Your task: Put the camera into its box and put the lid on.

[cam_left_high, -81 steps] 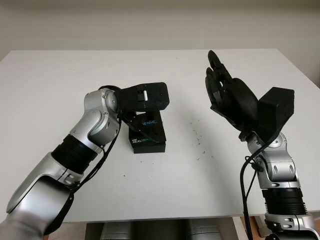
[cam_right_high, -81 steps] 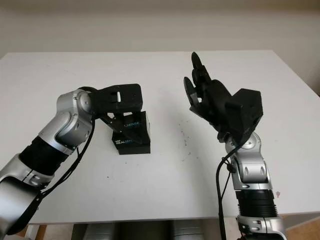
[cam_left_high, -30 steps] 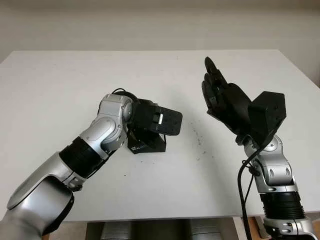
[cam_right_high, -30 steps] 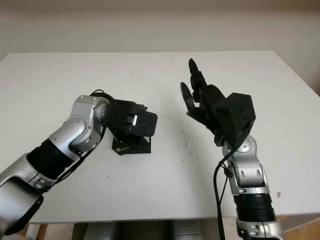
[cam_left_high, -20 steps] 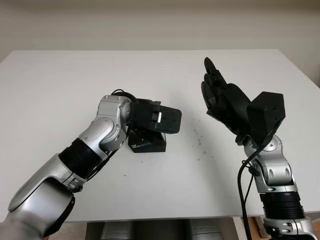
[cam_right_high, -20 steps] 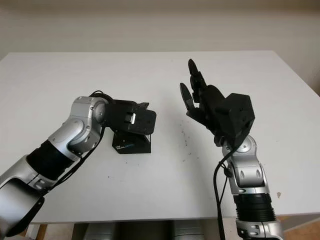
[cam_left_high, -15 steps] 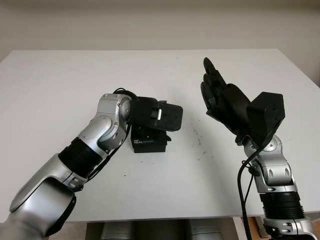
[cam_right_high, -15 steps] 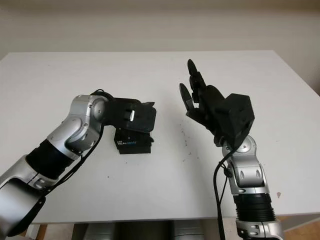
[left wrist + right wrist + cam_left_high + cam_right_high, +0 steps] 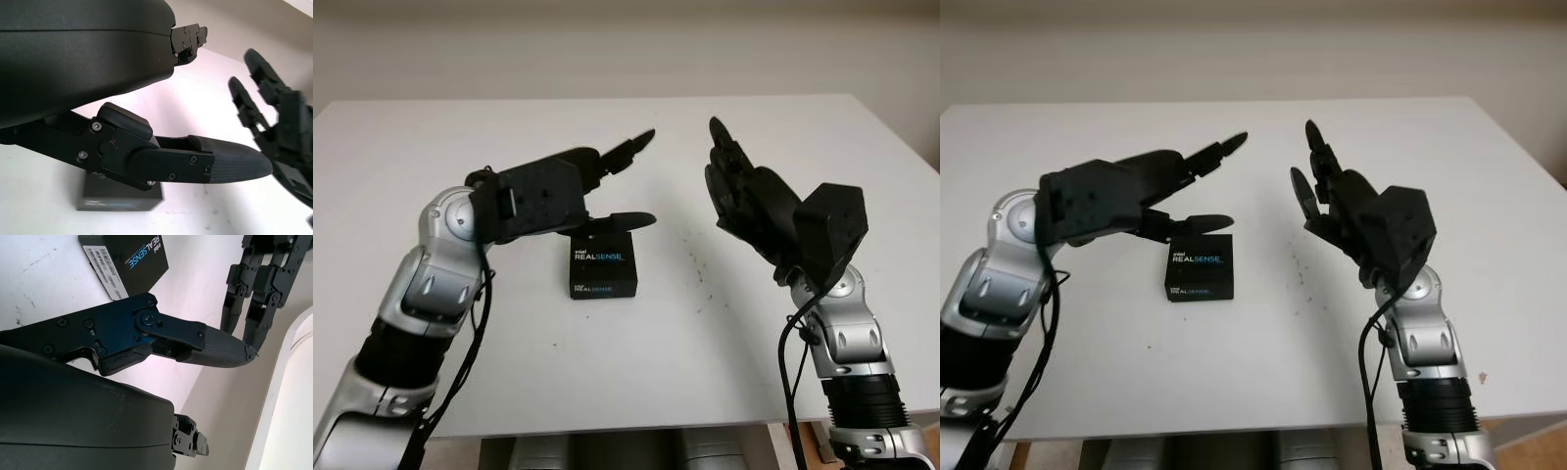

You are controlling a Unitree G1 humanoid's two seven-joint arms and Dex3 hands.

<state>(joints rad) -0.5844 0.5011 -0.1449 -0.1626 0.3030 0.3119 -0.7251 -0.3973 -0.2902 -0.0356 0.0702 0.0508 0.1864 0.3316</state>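
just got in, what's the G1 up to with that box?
Nothing is in either hand right now. The black RealSense box sits closed on the white table, lid on. The left hand is open, raised just above and behind the box, not touching it. The right hand is open too, held up in the air off to the box's right. No camera is in sight outside the box, so the packing looks finished.

A matt black cardboard finish with printed lettering is seen on the box [image 9: 603, 264]. The table [image 9: 431, 157] is shown as smooth, matt white, lightly speckled. Matt black plastic shells and textured fingertip pads are seen on the left hand [image 9: 570, 186] and right hand [image 9: 749, 201]; brushed silver metal covers the forearms.
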